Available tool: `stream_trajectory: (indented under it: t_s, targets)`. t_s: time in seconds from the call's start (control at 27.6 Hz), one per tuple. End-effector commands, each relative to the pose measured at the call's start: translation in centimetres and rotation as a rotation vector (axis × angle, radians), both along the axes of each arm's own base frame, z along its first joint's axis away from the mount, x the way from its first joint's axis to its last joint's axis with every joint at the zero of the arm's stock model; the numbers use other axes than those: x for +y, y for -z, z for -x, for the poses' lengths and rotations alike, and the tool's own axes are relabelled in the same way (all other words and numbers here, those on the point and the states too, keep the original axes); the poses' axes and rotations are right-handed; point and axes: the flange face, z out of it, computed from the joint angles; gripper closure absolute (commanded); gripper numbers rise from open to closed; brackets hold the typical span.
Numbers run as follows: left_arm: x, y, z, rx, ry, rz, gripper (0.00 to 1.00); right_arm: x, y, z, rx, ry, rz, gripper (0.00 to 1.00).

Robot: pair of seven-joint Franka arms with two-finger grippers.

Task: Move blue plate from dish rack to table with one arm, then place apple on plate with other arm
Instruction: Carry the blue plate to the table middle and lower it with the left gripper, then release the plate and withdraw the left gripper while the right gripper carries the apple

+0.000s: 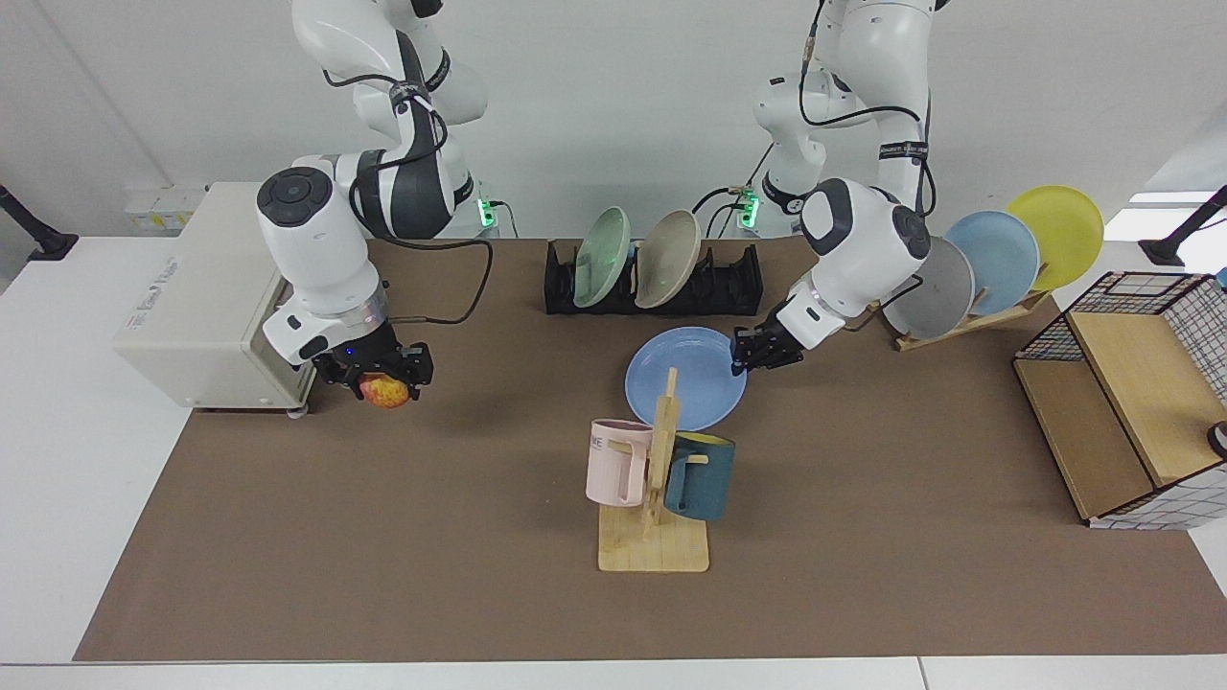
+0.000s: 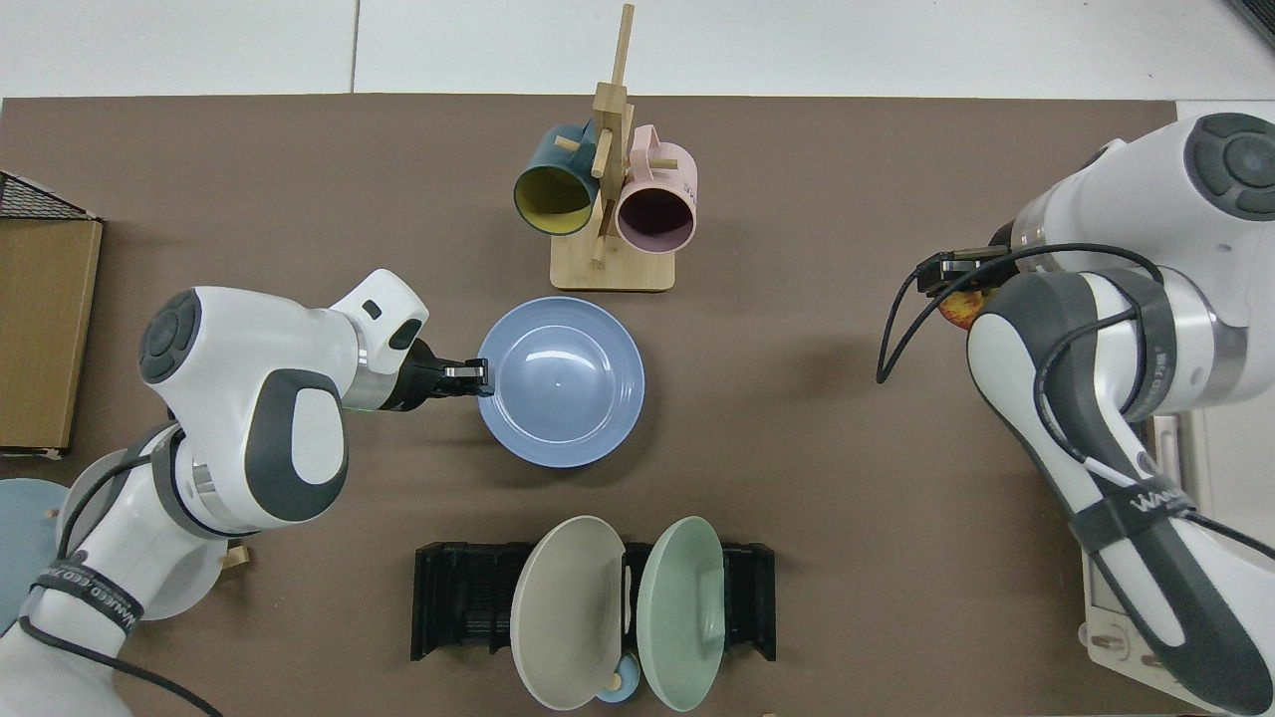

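The blue plate (image 1: 692, 374) (image 2: 563, 383) lies nearly level, low over the brown mat of the table (image 1: 403, 537), just behind the mug stand. My left gripper (image 1: 746, 355) (image 2: 478, 377) is shut on the plate's rim on the side toward its own base. The black dish rack (image 1: 714, 283) (image 2: 463, 597) at the back holds a green and a beige plate. My right gripper (image 1: 383, 379) hangs well above the mat beside the white box, shut on the red-yellow apple (image 1: 385, 391). In the top view only a sliver of the apple (image 2: 953, 311) shows past the right arm.
A wooden mug stand (image 1: 661, 479) (image 2: 610, 199) with a pink and a dark teal mug stands in front of the plate. A slanted wooden stand (image 1: 968, 321) holds grey, pale blue and yellow plates. A white box (image 1: 206, 297) and a wire-and-wood crate (image 1: 1131, 402) flank the mat.
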Motion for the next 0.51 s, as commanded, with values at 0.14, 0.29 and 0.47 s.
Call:
stream_trajectory:
  t_s: [0.14,0.29,0.47]
  targets:
    - [-1.4,0.6,0.7,-0.025,0.008,0.003,0.70,0.5,-0.3,0.7,0.011,0.024,-0.009,1.00]
    - [-1.5,0.4,0.6,-0.033,0.009,-0.002,0.49,0.7,-0.2,0.8,0.012,0.022,-0.009,1.00]
    - [-1.6,0.0,0.3,-0.041,0.008,-0.001,0.16,2.2,-0.1,1.1,0.010,0.044,-0.013,1.00]
